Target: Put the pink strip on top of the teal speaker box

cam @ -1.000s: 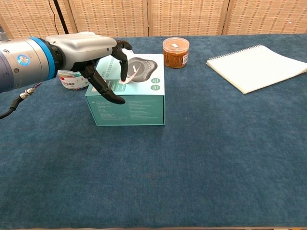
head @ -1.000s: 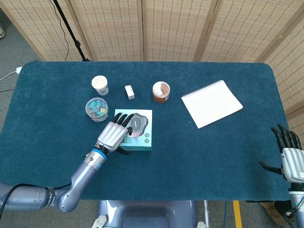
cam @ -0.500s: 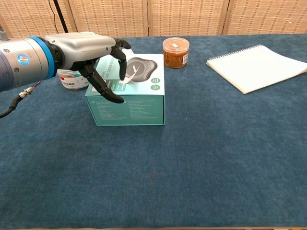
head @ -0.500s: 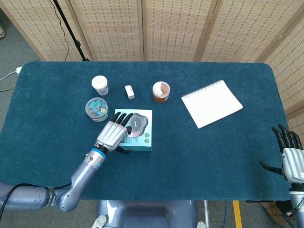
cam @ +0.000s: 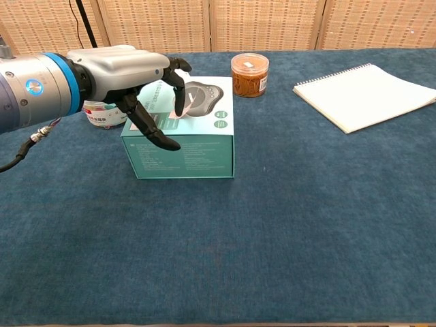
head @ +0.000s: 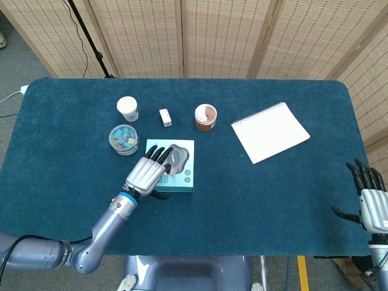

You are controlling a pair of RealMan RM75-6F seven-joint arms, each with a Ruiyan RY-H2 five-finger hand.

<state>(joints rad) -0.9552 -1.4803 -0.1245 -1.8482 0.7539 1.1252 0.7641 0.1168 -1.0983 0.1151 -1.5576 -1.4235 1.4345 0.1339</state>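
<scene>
Head view: the left hand [head: 145, 174] lies over the left part of the teal speaker box [head: 179, 176], centre-left of frame, and hides the pink strip in part. The right hand [head: 368, 197] sits at the lower right edge, partly cut off, fingers apart, holding nothing. Cup [head: 127, 108], small white block [head: 164, 117], clip tub [head: 123, 139], brown jar [head: 205, 117] and notepad [head: 270, 131] lie across the upper half of the blue table [head: 254, 200].

Chest view: upper left, the left hand [cam: 139, 78] pinches the pink strip [cam: 184, 105] between dark fingertips above the box [cam: 184, 146] lid; strip's upper end is hidden behind a finger, lower end touches the lid. Right hand out of frame. Clip tub [cam: 101, 114] mostly hidden behind the hand.

Vs. 0.5 s ago: hand has edged slightly rightward over the box; strip hangs a bit steeper; everything else unmoved.
</scene>
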